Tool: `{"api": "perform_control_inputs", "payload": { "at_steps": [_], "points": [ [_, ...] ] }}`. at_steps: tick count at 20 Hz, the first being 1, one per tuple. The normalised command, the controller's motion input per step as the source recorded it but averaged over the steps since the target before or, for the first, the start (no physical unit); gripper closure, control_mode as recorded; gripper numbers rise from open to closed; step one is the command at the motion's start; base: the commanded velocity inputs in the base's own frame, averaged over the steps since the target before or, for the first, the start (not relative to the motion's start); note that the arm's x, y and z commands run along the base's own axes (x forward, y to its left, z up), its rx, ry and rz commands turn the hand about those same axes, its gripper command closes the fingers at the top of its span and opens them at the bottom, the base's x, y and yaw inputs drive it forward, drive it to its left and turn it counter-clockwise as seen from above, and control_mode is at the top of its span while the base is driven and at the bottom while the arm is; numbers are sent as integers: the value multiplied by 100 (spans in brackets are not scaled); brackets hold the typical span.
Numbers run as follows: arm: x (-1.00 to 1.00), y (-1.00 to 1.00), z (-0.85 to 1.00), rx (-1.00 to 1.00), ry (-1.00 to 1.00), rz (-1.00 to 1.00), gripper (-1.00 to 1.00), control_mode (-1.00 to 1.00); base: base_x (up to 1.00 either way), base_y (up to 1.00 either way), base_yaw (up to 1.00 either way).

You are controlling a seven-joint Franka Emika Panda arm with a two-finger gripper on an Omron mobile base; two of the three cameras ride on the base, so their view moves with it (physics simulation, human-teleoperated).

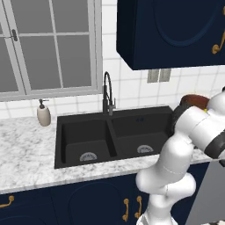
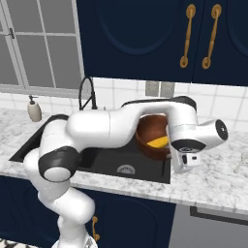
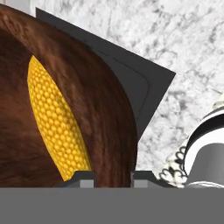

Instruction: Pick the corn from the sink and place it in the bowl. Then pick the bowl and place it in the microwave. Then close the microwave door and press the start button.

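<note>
corn (image 3: 57, 127): lying inside the bowl (image 3: 105, 105), so that step looks done.
tool (image 3: 113, 177): jaws nearly shut on the bowl's rim, already holding it up.
bowl: over the sink (image 1: 88, 136) edge by the tabletop (image 2: 213, 179).

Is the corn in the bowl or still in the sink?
In the bowl: the yellow corn lies against the brown inner wall of the bowl.

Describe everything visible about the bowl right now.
The bowl is round, deep, reddish-brown with a wood-like grain. It is at the right end of the sink, lifted off the surface. The corn lies inside against its wall. In the hand view the fingers are closed on its rim.
</note>
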Motion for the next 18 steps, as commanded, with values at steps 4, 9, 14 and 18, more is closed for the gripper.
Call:
{"api": "perform_control_inputs", "payload": {
  "at_steps": [4, 9, 14, 18],
  "points": [
    [-8, 59, 2, 0, 0, 1, 100, -100, 0, 0, 0],
    [0, 49, 0, 0, 0, 0, 100, -100, 0, 0, 0],
    [0, 37, 0, 0, 0, 0, 100, -100, 0, 0, 0],
    [-9, 15, 1, 0, 0, -1, 100, -100, 0, 0, 0]
  ]
}}
